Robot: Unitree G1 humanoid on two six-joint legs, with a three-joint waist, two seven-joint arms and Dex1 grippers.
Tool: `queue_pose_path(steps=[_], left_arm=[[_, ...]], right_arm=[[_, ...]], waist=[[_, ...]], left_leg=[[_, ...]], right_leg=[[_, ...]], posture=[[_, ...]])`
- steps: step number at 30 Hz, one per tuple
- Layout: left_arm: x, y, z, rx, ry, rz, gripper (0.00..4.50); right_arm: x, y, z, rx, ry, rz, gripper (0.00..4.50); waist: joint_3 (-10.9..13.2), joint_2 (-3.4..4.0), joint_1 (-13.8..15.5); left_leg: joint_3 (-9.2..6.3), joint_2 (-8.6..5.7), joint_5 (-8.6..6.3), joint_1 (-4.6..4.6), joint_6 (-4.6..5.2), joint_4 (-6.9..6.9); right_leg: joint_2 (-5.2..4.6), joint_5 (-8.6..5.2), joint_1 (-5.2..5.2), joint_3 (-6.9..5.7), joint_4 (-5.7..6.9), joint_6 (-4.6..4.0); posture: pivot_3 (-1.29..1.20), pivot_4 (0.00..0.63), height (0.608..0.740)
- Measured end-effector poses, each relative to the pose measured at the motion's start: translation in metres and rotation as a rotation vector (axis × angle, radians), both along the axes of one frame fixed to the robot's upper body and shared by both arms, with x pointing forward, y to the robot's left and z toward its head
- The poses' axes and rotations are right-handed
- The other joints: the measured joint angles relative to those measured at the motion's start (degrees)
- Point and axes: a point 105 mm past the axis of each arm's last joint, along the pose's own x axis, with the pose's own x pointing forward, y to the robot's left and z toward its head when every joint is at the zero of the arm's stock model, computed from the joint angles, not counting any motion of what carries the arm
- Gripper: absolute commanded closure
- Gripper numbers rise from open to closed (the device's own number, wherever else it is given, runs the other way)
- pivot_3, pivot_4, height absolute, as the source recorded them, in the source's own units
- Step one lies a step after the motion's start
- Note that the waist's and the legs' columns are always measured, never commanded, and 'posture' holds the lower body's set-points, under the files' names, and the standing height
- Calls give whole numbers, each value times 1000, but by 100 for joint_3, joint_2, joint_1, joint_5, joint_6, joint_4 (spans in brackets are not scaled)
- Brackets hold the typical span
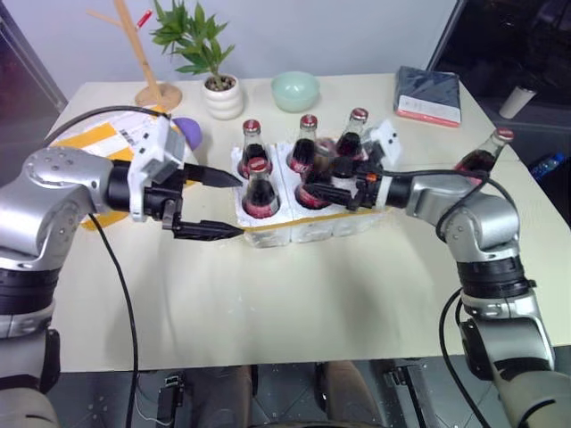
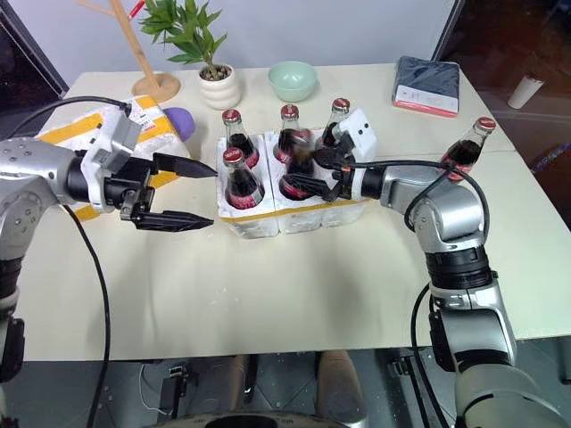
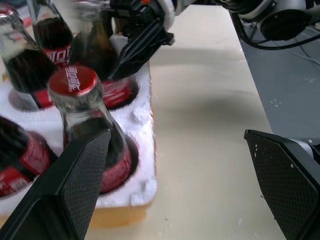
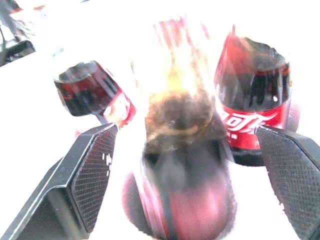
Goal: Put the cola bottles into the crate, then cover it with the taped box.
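The right gripper (image 2: 314,175) sits at the crate (image 2: 299,217) in the centre of the frame, its jaws spread wide on either side of a cola bottle (image 4: 185,165) that stands in a front well. In the right wrist view the bottle is blurred and the fingers (image 4: 92,170) stand clear of the glass on both sides, so my reading is that this bottle is being let go into its well, not gripped.

The left gripper (image 1: 214,203) hovers just left of the crate, jaws wide apart and empty, pointing toward the front-left bottle (image 3: 90,125); it looks parked close by, ready to steady the crate or reach for the cover.

I count 5 bottles in the crate's wells: 3 in the back row, 2 in front. A 6th bottle (image 1: 484,156) stands alone on the table at the right edge, well apart from the crate, so the loading is not finished.

The bottles are small clear glass with dark cola, red caps and red labels. The crate is white foam, chipped at its rims, with a yellow tape strip on the front. The taped box (image 1: 111,143), white foam banded in yellow with a shipping label, lies at the left behind the left arm.
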Motion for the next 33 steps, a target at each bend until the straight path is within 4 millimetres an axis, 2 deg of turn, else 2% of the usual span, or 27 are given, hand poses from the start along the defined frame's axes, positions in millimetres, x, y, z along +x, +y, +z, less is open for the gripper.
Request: queue_pose_path(steps=[7, 9, 12, 14, 16, 19, 23, 28, 31, 33], left_arm=[[5, -2, 1, -2, -3, -13, 0], [5, -2, 1, -4, -3, -13, 0], [5, -3, 1, -10, 1, -17, 0], [4, -4, 1, -17, 9, -20, 0], [1, -7, 2, -22, 17, -32, 0], [-4, -12, 5, -50, 35, -53, 0], [-10, -19, 14, -101, 49, -81, 0], [-15, -27, 23, -130, 37, -117, 0], [-16, -28, 23, -128, 30, -122, 0], [-15, -28, 22, -121, 23, -122, 0]], right_arm=[[-4, -1, 4, 0, -6, -12, 28], [-10, -8, 8, -23, -9, -11, 28], [-20, -25, 24, -38, -44, -20, 28], [-29, -46, 41, -51, -86, -60, 28], [-39, -73, 49, -87, -103, -141, 28], [-53, -124, 34, -157, -29, -327, 28], [-69, -173, 11, -180, 65, -569, 28], [-72, -211, 4, -205, 36, -817, 28], [-66, -226, 1, -193, 16, -912, 28], [-58, -229, -2, -164, 13, -933, 28]], waist=[[0, 0, -5], [1, 1, 12], [2, 2, 43], [2, 1, 51], [2, 1, 77], [1, -1, 157], [1, 0, 156], [-2, 5, 127], [-2, 6, 140], [-2, 6, 132]], left_leg=[[0, 0, 0, -1, 0, 0], [0, 0, 0, -3, 0, 1], [-1, 0, 0, -5, 0, 1], [0, 0, 0, -5, 0, 2], [-1, 0, -1, -5, 1, 0], [1, 0, -3, -5, 5, 3], [5, 0, -3, -3, 5, 12], [8, 0, -3, 6, 5, 14], [8, 0, -3, 4, 5, 12], [9, 0, -3, 3, 5, 12]], right_leg=[[0, 0, -2, 0, 1, 0], [0, 0, -2, 0, 0, 0], [0, 0, -2, -1, -1, 0], [-1, 0, -1, -1, -3, 0], [-1, 0, 1, -1, -5, 0], [-1, -1, 2, -1, -9, 0], [-1, -1, 6, 3, -7, 0], [-1, -1, 13, 5, -6, 0], [-1, -1, 12, 5, -7, -1], [-1, -1, 12, 5, -10, -1]], posture=[[0, 150, 739], [0, 150, 739], [0, 150, 739], [0, 150, 739], [0, 150, 739], [0, 150, 739], [0, 150, 739], [0, 150, 739], [0, 150, 739], [0, 150, 739]])
